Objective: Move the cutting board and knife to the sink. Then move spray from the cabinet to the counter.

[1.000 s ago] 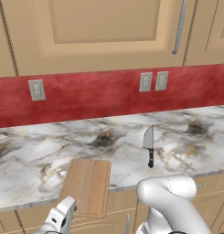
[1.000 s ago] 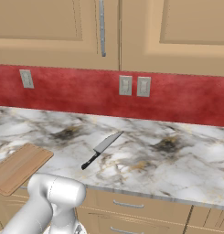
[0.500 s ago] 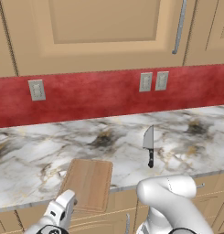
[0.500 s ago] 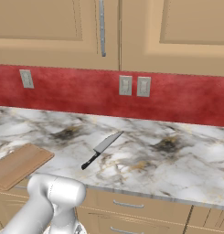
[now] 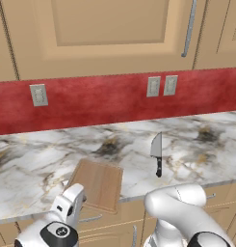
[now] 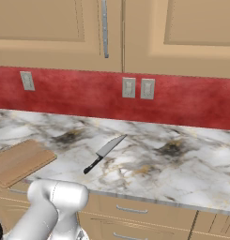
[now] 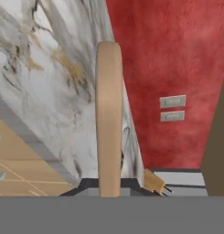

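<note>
The gripper [image 7: 109, 189] is clenched on the near edge of the cutting board [image 5: 97, 184], which is held in the air over the front edge of the counter [image 5: 37, 164]. The knife [image 5: 157, 153] lies well apart to its right, blade pointing toward the red wall [image 5: 105, 99]. Recommendation: keep the board level and clear of the counter while swinging toward the sink, since an edge grip on a flat board could let it pivot or slip.
</note>
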